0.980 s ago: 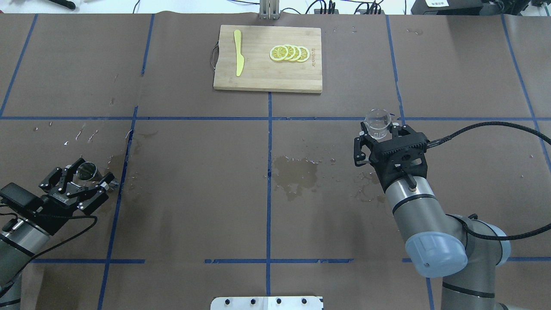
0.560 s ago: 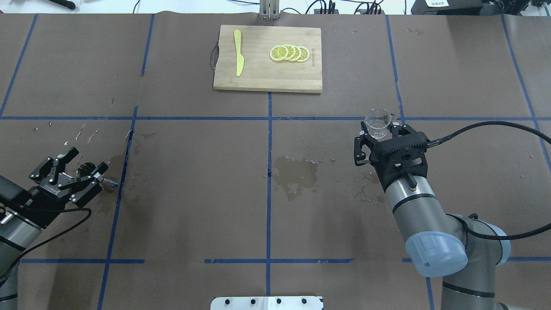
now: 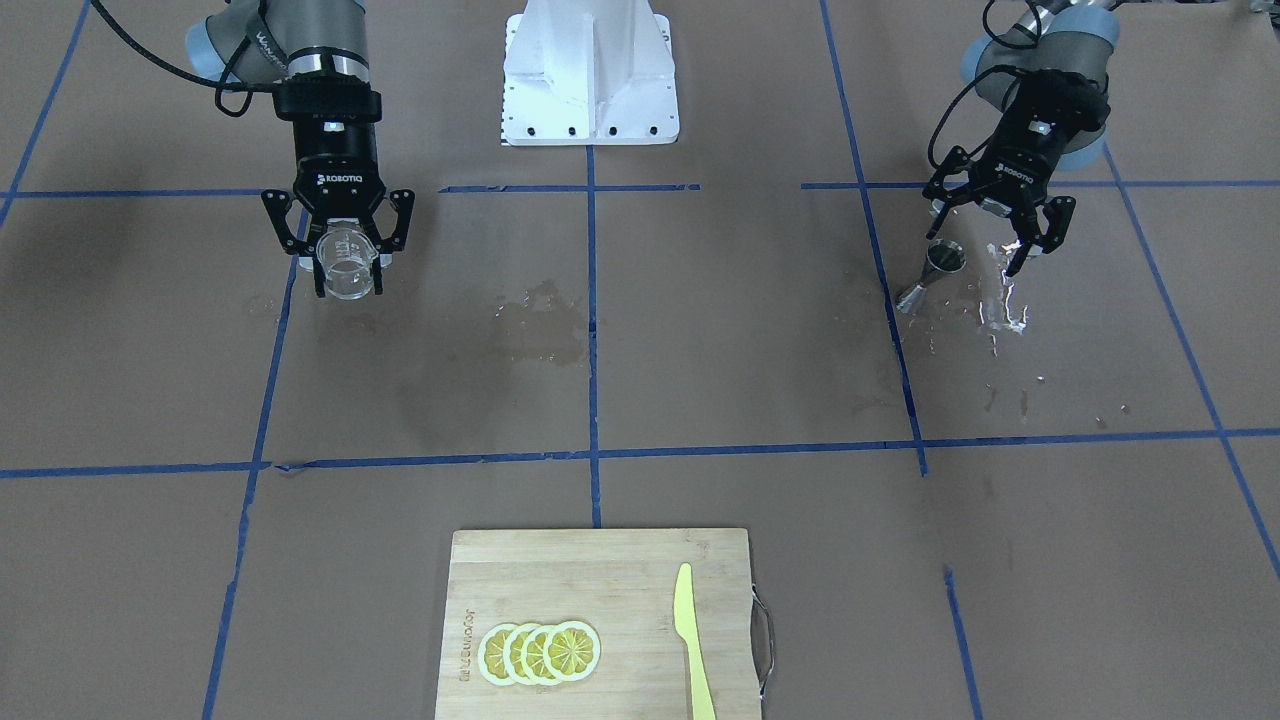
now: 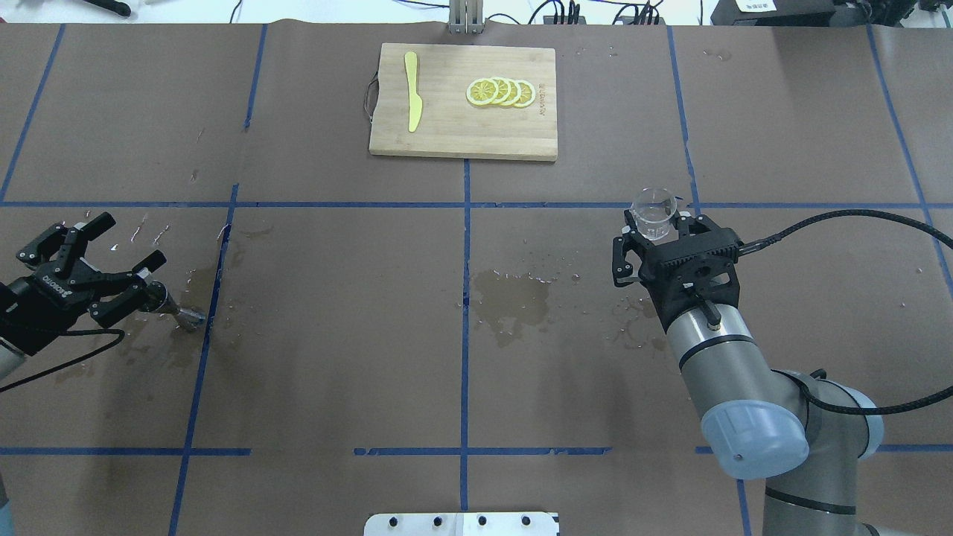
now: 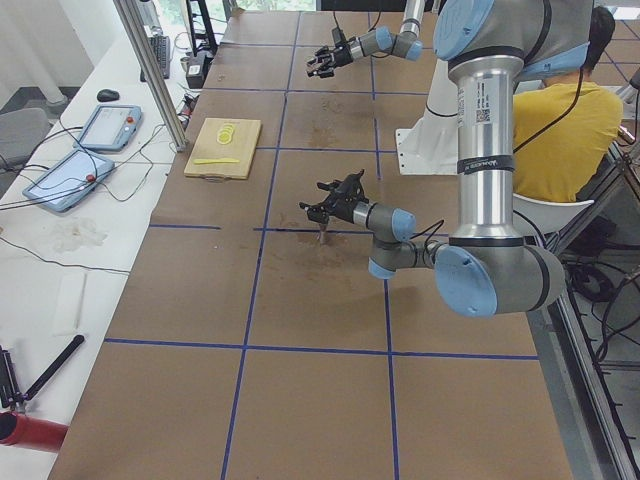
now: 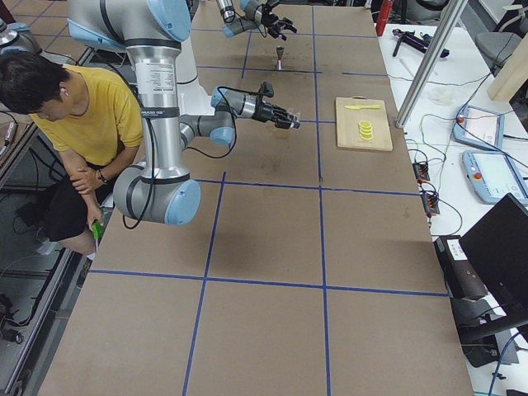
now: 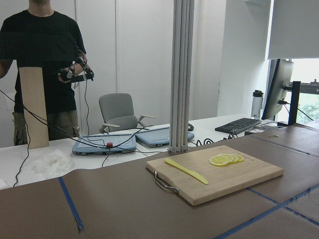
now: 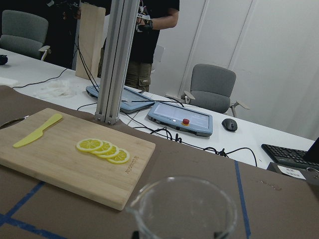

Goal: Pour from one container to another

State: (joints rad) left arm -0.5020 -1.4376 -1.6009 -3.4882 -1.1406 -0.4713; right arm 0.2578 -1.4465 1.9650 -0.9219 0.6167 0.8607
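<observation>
The clear measuring cup point(image 4: 654, 205) is upright in my right gripper point(image 4: 655, 223), which is shut on it above the table's right half. The front view shows the cup point(image 3: 348, 262) between the fingers, and its rim point(image 8: 184, 209) fills the bottom of the right wrist view. The steel jigger point(image 4: 182, 316) stands on the table at the left, also visible from the front point(image 3: 930, 277) and in the exterior left view point(image 5: 322, 236). My left gripper point(image 4: 132, 238) is open and empty, raised and just left of the jigger. One finger overlaps the jigger's top in the overhead view.
A bamboo cutting board point(image 4: 461, 130) at the far centre holds lemon slices point(image 4: 500, 91) and a yellow plastic knife point(image 4: 412, 89). Water drops point(image 3: 1000, 300) lie beside the jigger. A wet stain point(image 4: 514, 298) marks the table's middle. A person point(image 6: 74, 115) sits behind the robot.
My left gripper has drawn back to the left and up, away from the jigger, which stays on the table. The right arm and the cup have not moved.
</observation>
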